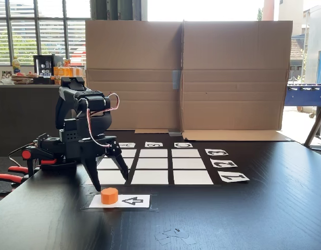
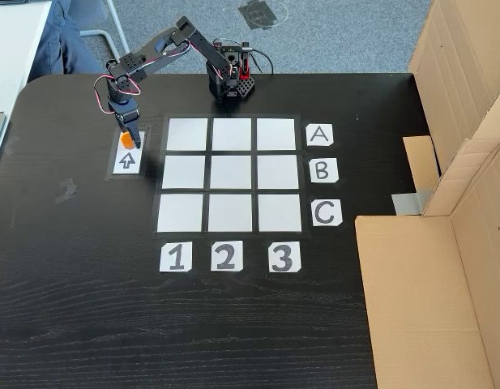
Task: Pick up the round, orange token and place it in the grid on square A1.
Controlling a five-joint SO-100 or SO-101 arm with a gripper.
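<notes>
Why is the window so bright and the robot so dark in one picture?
In the fixed view from table height, daylight behind the cardboard wall blows out the window, so the gripper is nearly a silhouette; the orange token stays clear. In the fixed view from above, light is even, the grid sharp.

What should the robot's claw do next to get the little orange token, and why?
Probably lower a little and close. In a fixed view the gripper hangs open just above and behind the orange token, which sits on the arrow card, not yet gripped. In the other fixed view the gripper is right over the token.
</notes>
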